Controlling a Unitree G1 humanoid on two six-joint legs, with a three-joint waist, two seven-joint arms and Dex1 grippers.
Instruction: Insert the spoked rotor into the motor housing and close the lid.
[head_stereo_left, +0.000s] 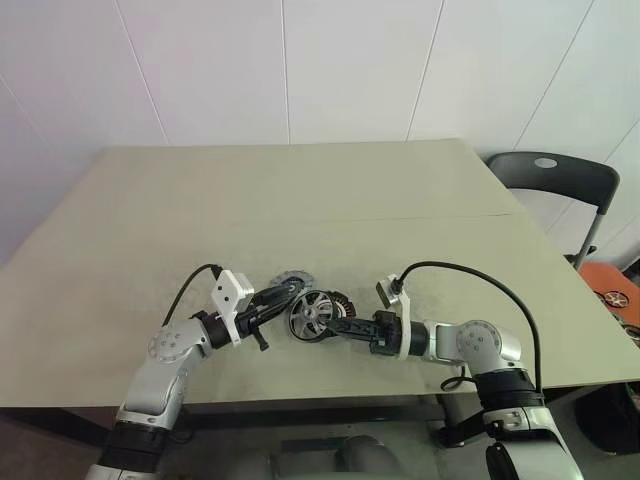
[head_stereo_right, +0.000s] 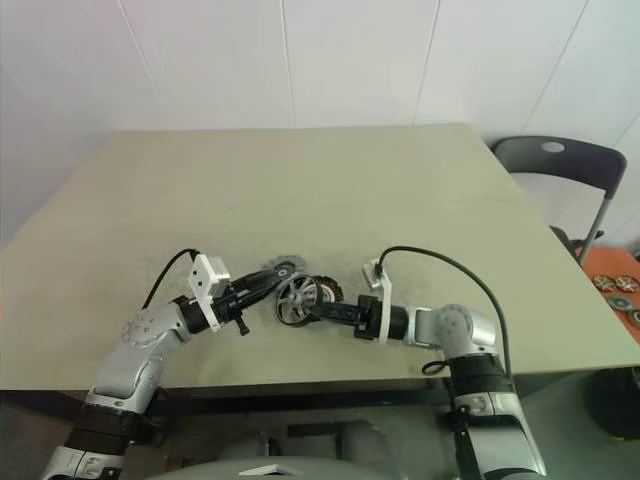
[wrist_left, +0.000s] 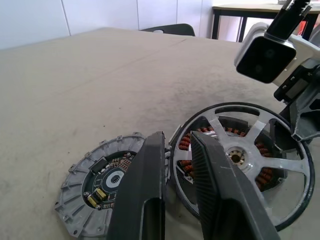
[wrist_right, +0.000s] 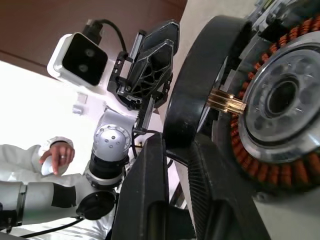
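The left end effector (head_stereo_left: 291, 293) is drawn narrow, its fingers (wrist_left: 150, 190) empty beside the spoked rotor (head_stereo_left: 311, 317). The right end effector (head_stereo_left: 335, 325) is also narrow, clamped on the rotor's dark rim from the opposite side, so the wheel stands on edge between the two. The motor housing (head_stereo_left: 338, 301) sits just behind the rotor, and the lid (head_stereo_left: 290, 280) lies flat on the bench (head_stereo_left: 330, 200) beside the left fingertips. The left wrist view shows the lid's toothed edge and copper windings through the spokes. The right wrist view shows the housing's silver centre and a person's hand (wrist_right: 56, 156).
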